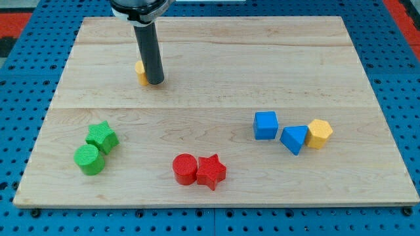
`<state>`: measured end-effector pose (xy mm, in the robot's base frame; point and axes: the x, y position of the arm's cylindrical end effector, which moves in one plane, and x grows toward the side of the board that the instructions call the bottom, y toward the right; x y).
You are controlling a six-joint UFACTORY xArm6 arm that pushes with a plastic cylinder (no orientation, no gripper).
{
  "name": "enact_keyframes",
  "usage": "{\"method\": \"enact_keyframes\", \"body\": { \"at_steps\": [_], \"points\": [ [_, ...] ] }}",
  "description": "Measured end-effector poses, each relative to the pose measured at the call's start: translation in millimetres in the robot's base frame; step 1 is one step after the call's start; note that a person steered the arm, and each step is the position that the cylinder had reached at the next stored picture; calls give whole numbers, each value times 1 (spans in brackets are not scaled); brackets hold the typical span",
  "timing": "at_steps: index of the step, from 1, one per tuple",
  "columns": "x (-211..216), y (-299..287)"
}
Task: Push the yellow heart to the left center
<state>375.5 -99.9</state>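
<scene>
Nearest the view's bottom sit a red cylinder point(185, 169) and a red star point(211, 172), touching. Left of them a green cylinder point(88, 160) rests against a green star point(102, 137). Toward the view's right a blue cube point(266, 125), a blue triangle point(294, 139) and a yellow hexagon point(319, 133) form a short row on the tabletop point(262, 59).

Farther back, at upper left, my tip point(155, 82) stands on the wood, and the yellow heart point(140, 72) peeks out from behind the rod on its left side, touching it or nearly so; most of the block is hidden. There are no jaws here, only the plain rod.

The heart lies left of my tip, so I judge a push leftward and slightly toward the view's bottom would carry it to the left center.
</scene>
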Motion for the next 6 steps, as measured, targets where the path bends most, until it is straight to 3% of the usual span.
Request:
{"method": "enact_keyframes", "body": {
  "at_steps": [1, 3, 5, 6],
  "points": [
    [-17, 24],
    [-1, -70],
    [1, 186],
    [34, 318]
  ]
}}
